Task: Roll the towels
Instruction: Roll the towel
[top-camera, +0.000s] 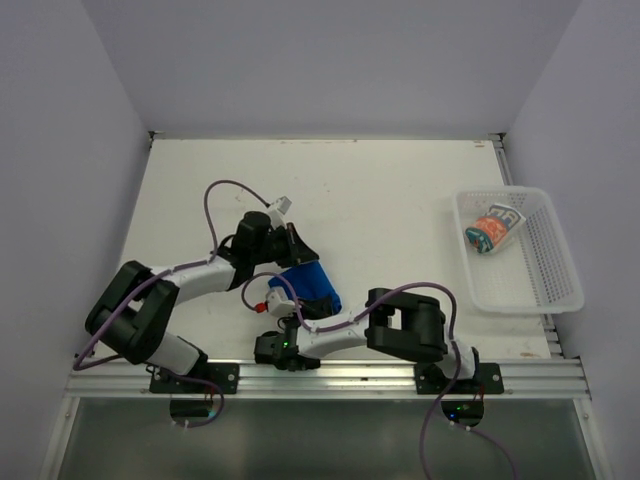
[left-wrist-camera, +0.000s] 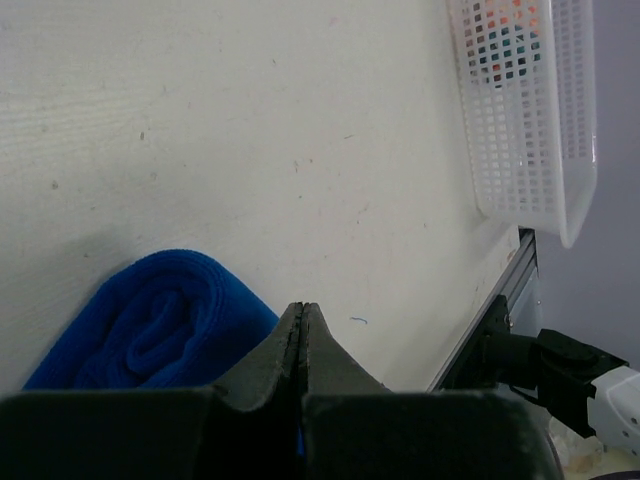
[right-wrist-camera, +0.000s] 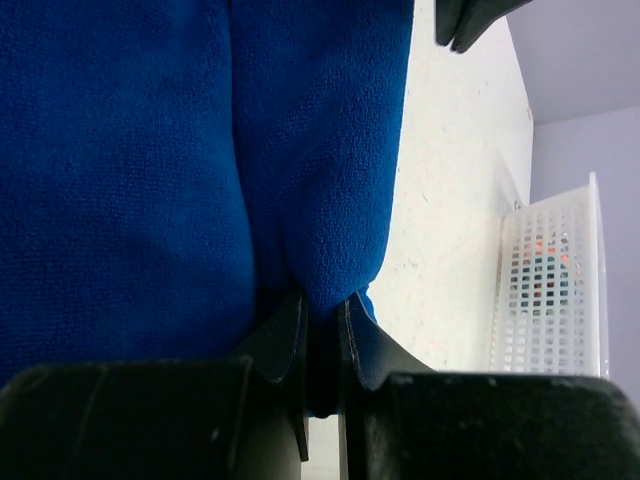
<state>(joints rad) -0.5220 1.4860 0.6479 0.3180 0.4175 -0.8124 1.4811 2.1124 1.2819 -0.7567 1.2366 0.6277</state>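
Observation:
The blue towel (top-camera: 312, 286) lies rolled up on the table between the two arms. My right gripper (top-camera: 292, 312) comes at it from the near side and is shut on a fold of it (right-wrist-camera: 330, 200). My left gripper (top-camera: 303, 256) sits at the roll's far side; its jaws are pressed together (left-wrist-camera: 302, 308) with nothing at the tips, the roll (left-wrist-camera: 160, 325) just to their left. The patterned towel (top-camera: 493, 230) lies rolled in the white mesh basket (top-camera: 545, 290), showing through the mesh in the left wrist view (left-wrist-camera: 505, 40) and the right wrist view (right-wrist-camera: 545, 275).
The basket stands at the table's right edge. The metal rail (top-camera: 330, 378) with both arm bases runs along the near edge. White walls close in the table on the left, back and right. The left fingertips (right-wrist-camera: 465, 20) show at the top of the right wrist view.

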